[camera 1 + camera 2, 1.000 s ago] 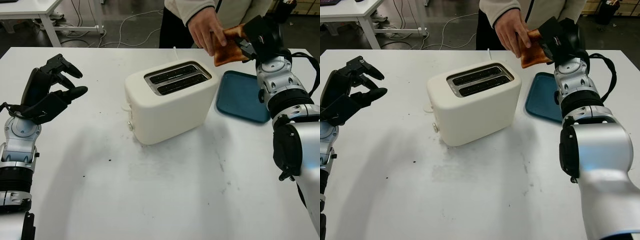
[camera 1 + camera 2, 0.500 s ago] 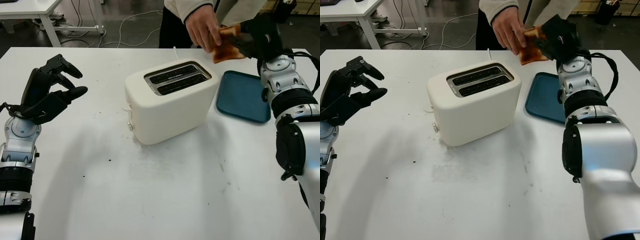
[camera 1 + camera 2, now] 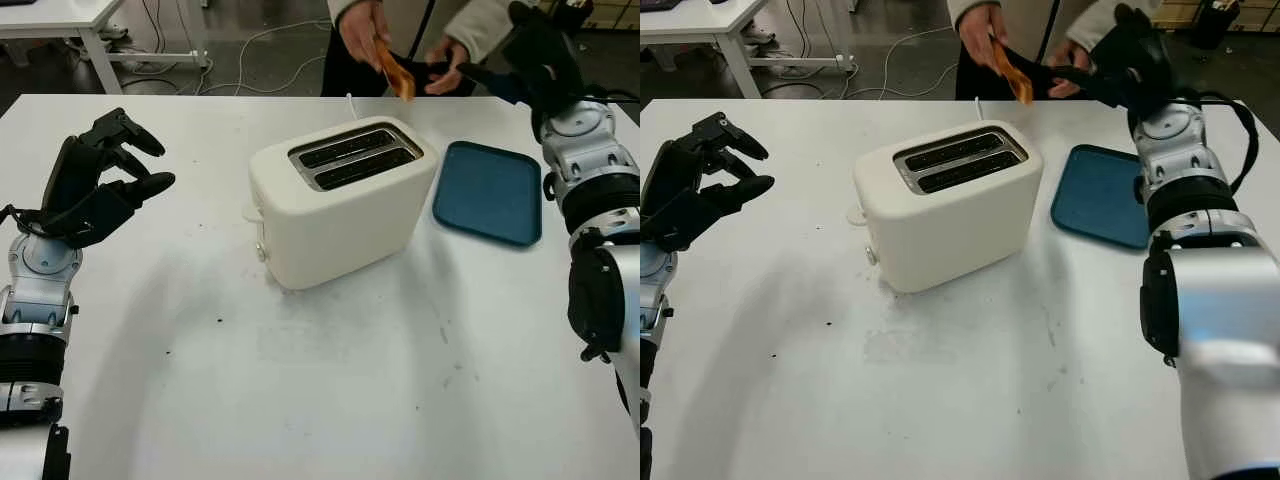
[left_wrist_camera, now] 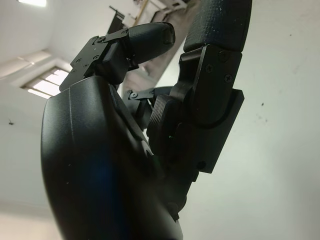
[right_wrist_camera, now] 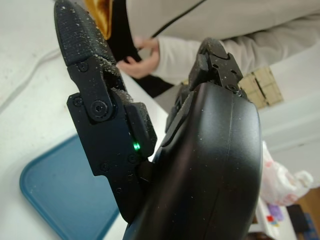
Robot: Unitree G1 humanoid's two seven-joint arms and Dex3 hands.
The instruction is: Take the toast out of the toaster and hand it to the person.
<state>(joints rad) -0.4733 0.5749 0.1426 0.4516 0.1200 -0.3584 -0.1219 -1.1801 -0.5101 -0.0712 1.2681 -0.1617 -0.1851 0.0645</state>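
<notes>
The toast [image 3: 396,72] is in the person's hand [image 3: 362,24] now, held up on edge beyond the far side of the table, its long axis running steeply downward from their fingers. It sits above and behind the toaster [image 3: 340,200], whose two slots look empty. From my right hand [image 3: 530,55] the slice lies toward the middle of the table's far edge, near but apart; nothing of mine touches it. That hand is raised over the far right corner, above the blue tray [image 3: 488,190], open and holding nothing. It is much the nearer of my two to the toast. My left hand [image 3: 95,180] hangs well off at the left side of the table, fingers curled and gripping nothing.

I judge the handover done, so the right arm only needs to draw back toward me without brushing the tray or the person's other hand [image 3: 444,72], which is close beside my fingers.

The white table [image 3: 330,380] is scuffed, with a few dark crumbs. Cables trail across the floor behind it, and another white table [image 3: 60,15] stands at the far left.
</notes>
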